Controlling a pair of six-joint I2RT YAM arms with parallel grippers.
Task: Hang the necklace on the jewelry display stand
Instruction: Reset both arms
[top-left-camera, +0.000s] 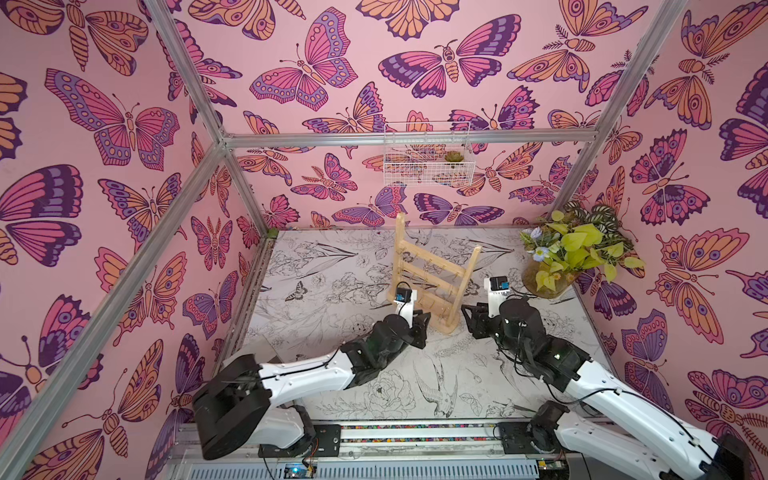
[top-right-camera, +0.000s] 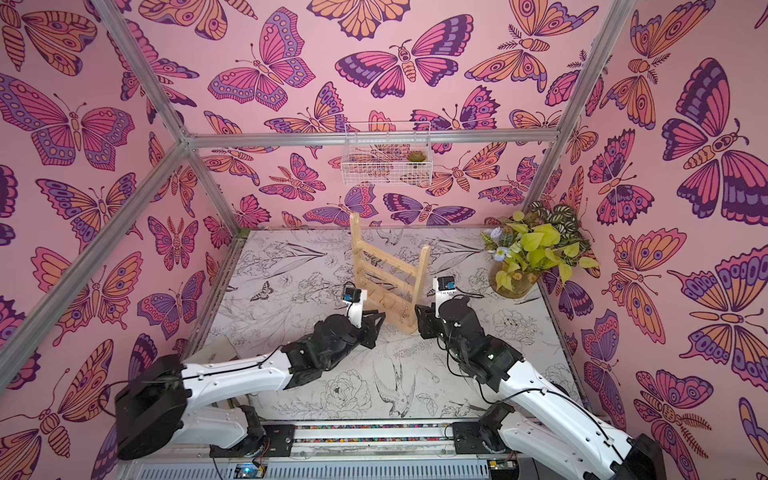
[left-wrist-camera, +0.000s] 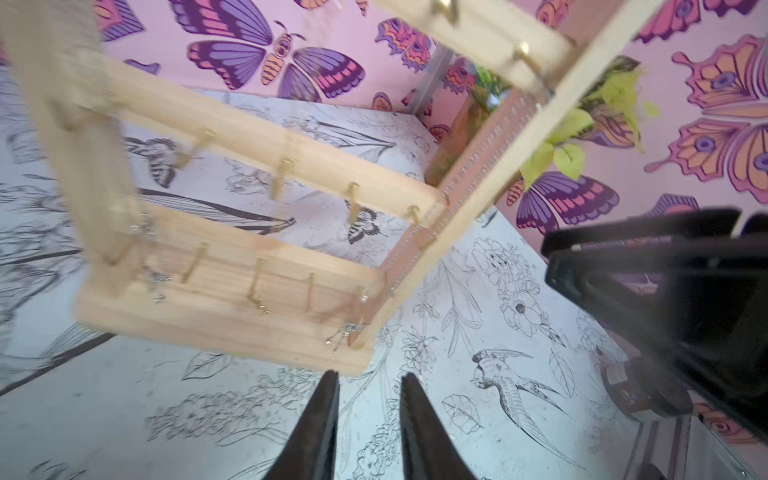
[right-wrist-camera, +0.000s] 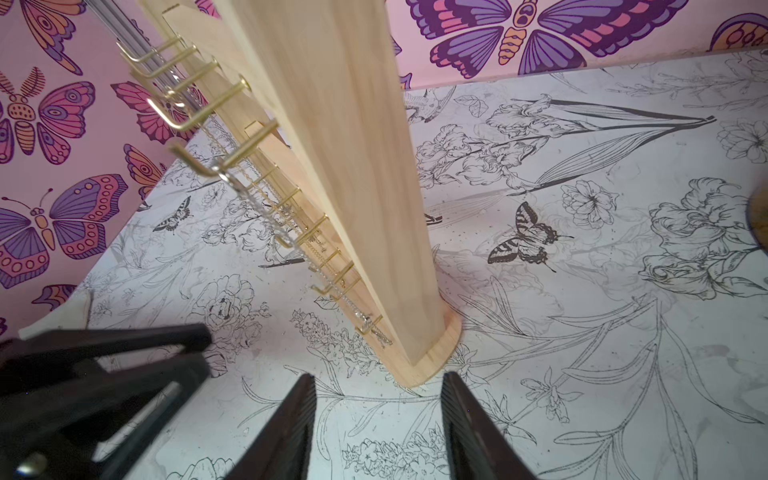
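On the flower-printed table (right-wrist-camera: 582, 332), the necklace (right-wrist-camera: 253, 201) drapes across hooks of the jewelry display stand (right-wrist-camera: 353, 187), centre-left in the right wrist view; left gripper (left-wrist-camera: 370, 378) and right gripper (right-wrist-camera: 379, 376) gape empty, so hanging looks done.

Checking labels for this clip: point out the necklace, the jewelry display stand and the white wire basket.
necklace (right-wrist-camera: 253, 205), right wrist view, chain hanging along the hooks.
jewelry display stand (top-left-camera: 397, 249), in a top view, far upright.
white wire basket (top-left-camera: 415, 174), in a top view, front mesh wall.
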